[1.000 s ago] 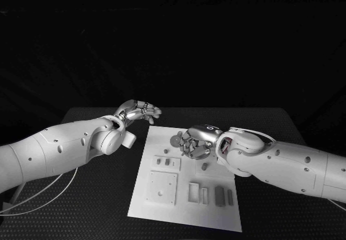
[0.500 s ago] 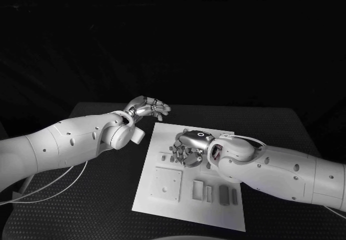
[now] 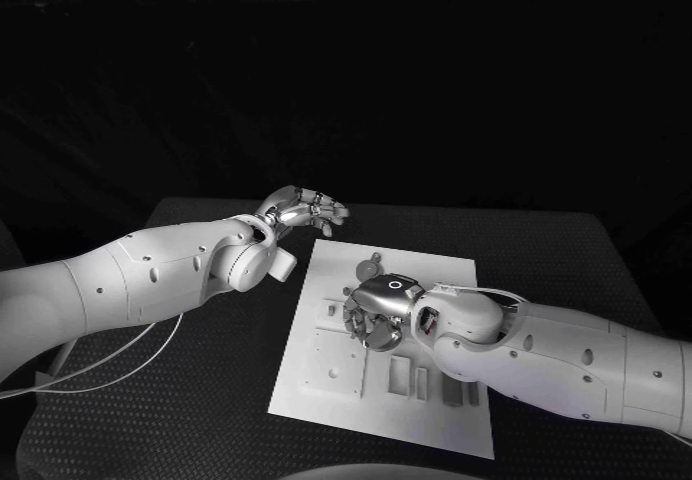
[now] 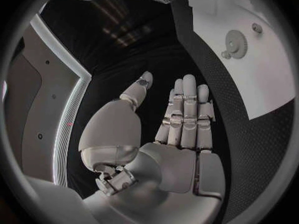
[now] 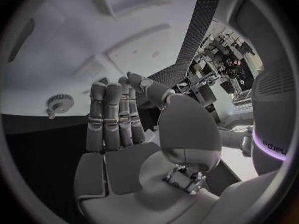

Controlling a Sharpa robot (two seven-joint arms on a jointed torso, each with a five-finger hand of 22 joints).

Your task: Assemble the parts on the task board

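Right hand (image 3: 378, 305) hangs part-closed over the task board (image 3: 433, 275), probably holding a part; left hand (image 3: 307, 211) idles empty off its far-left corner.

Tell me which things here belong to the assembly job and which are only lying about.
Job:
- task board
- gear lying on the board
- square plate
- left hand, holding nothing; right hand, probably holding a part

Only lying about:
- black table
- white cable
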